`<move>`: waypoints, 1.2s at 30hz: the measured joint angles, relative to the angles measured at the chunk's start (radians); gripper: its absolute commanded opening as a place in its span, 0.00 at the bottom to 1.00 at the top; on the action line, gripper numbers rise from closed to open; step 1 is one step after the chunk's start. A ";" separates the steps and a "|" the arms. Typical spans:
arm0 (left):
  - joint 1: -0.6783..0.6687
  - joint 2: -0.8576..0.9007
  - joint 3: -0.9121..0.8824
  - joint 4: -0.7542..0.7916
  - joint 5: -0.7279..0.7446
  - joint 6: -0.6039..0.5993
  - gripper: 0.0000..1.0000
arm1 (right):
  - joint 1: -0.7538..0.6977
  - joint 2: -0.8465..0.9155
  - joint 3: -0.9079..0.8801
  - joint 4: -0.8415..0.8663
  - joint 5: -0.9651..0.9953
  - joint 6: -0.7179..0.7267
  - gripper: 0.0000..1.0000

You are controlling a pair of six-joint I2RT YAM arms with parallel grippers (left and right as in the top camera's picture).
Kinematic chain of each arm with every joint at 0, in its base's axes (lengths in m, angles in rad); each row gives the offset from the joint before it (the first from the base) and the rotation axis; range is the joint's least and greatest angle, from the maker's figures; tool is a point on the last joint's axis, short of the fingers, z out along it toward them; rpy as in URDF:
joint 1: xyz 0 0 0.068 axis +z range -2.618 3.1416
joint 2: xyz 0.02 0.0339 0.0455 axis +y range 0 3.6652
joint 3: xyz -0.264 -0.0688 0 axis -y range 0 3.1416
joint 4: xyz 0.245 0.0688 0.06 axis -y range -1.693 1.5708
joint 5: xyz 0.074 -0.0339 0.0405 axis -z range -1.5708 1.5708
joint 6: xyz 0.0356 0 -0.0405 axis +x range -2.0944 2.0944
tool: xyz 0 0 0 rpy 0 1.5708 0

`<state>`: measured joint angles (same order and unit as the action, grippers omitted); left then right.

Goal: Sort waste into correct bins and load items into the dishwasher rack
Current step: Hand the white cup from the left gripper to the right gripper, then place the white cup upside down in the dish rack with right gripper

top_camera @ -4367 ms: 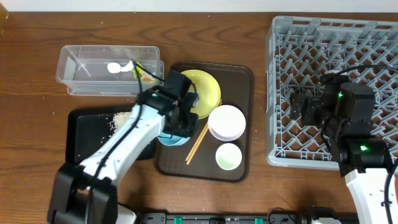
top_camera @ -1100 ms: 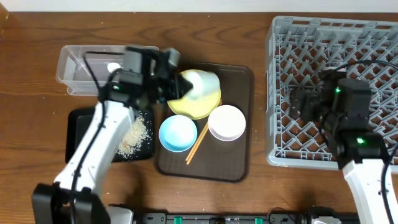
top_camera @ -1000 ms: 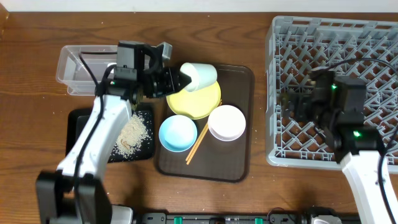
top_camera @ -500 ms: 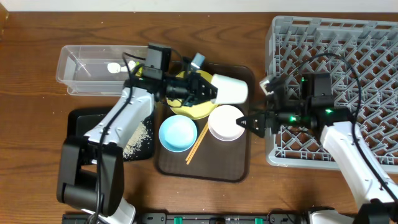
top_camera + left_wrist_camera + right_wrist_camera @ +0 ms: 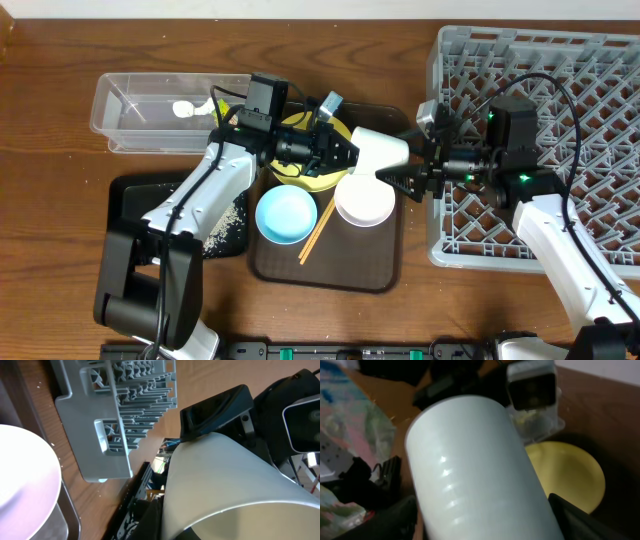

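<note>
A clear tub [image 5: 150,112] sits at the far left of the bench with a crumpled white scrap [image 5: 184,108] inside. In front of it a black tray [image 5: 130,215] holds loose rice grains [image 5: 225,218]. To the right lies a dark brown serving tray [image 5: 330,272] carrying a yellow plate [image 5: 300,180], a light blue bowl [image 5: 286,215], wooden chopsticks [image 5: 318,228] and a white-pinkish bowl [image 5: 365,202]. A white cup [image 5: 380,152] hangs on its side above this tray, over the gap between plate and pinkish bowl, touching neither. The left fingers [image 5: 338,160] are closed on the cup's left end, holding it up. The right fingers [image 5: 400,181] are spread wide and straddle the cup's right end, one on each side. The right wrist view shows the cup [image 5: 475,470] filling the space between them. One black finger [image 5: 215,410] lies against the cup's wall in the left wrist view, but whether they are squeezing it cannot be told. The grey dishwasher rack [image 5: 560,60] stands at the far right.
</note>
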<state>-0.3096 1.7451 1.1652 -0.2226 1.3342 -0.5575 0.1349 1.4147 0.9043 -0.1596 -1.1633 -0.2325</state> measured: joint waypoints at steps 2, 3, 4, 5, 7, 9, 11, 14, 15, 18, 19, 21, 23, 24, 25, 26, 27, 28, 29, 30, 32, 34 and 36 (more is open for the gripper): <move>0.000 0.000 0.000 0.000 0.010 0.000 0.06 | 0.000 0.000 0.000 0.004 -0.016 0.001 0.72; 0.000 0.000 0.000 0.000 0.016 0.000 0.06 | 0.000 0.000 0.000 0.005 -0.025 0.000 0.72; 0.000 0.000 0.000 0.000 0.023 0.000 0.06 | 0.000 0.000 0.000 0.005 -0.033 0.000 0.72; 0.001 0.000 0.000 0.000 0.031 0.000 0.06 | 0.000 0.000 0.000 0.005 -0.041 0.000 0.72; 0.001 0.000 0.000 0.000 0.050 0.000 0.06 | 0.000 0.000 0.000 0.006 -0.059 0.000 0.73; 0.000 0.000 0.000 0.003 0.070 0.000 0.06 | 0.000 0.000 0.000 0.006 -0.080 0.001 0.74; 0.000 0.000 0.000 0.003 0.085 0.000 0.06 | 0.000 0.000 0.000 0.006 -0.098 0.000 0.74; 0.000 0.000 0.000 0.003 0.106 0.000 0.06 | 0.000 0.000 0.000 0.006 -0.119 0.001 0.74; 0.000 0.000 0.000 0.003 0.110 0.000 0.06 | 0.000 0.000 0.000 0.006 -0.124 0.000 0.73; 0.000 0.000 0.000 0.003 0.123 0.000 0.06 | 0.000 0.000 0.000 0.009 -0.132 0.000 0.70; 0.000 0.000 0.000 0.003 0.126 0.000 0.06 | 0.000 0.000 0.000 0.010 -0.133 0.000 0.69; 0.000 0.000 0.000 0.003 0.130 0.000 0.06 | 0.000 0.000 0.000 0.015 -0.136 0.000 0.65; 0.000 0.000 0.000 0.003 0.132 0.000 0.06 | 0.000 0.000 0.000 0.017 -0.138 0.001 0.63; 0.000 0.000 0.000 0.003 0.133 0.000 0.06 | 0.000 0.000 0.000 0.017 -0.138 0.002 0.61; 0.000 0.000 0.000 0.003 0.134 0.001 0.06 | 0.000 0.000 0.000 0.017 -0.139 0.002 0.61; 0.000 0.000 0.000 0.003 0.134 0.001 0.06 | 0.000 0.000 0.000 0.017 -0.139 0.002 0.61; 0.000 0.000 0.000 0.003 0.134 0.001 0.07 | 0.000 0.000 0.000 0.018 -0.139 0.002 0.61; 0.000 0.000 0.000 0.003 0.134 0.001 0.10 | 0.000 0.000 0.000 0.018 -0.139 0.002 0.60; 0.000 0.000 0.000 0.003 0.134 0.002 0.13 | 0.000 0.000 0.000 0.018 -0.139 0.002 0.60; 0.000 0.000 0.000 0.003 0.134 0.002 0.17 | 0.000 0.000 0.000 0.018 -0.139 0.002 0.60; 0.000 0.000 0.000 0.005 0.133 0.006 0.34 | 0.000 0.000 0.000 0.018 -0.140 0.002 0.59; 0.000 0.000 0.000 0.004 0.126 0.010 0.41 | 0.000 0.000 0.000 0.014 -0.136 0.005 0.57; 0.000 0.000 0.001 -0.005 0.104 0.013 0.45 | 0.000 0.000 0.000 0.009 -0.107 0.024 0.50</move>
<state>-0.3096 1.7451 1.1660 -0.2272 1.4380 -0.5446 0.1349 1.4151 0.9043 -0.1509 -1.2701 -0.2089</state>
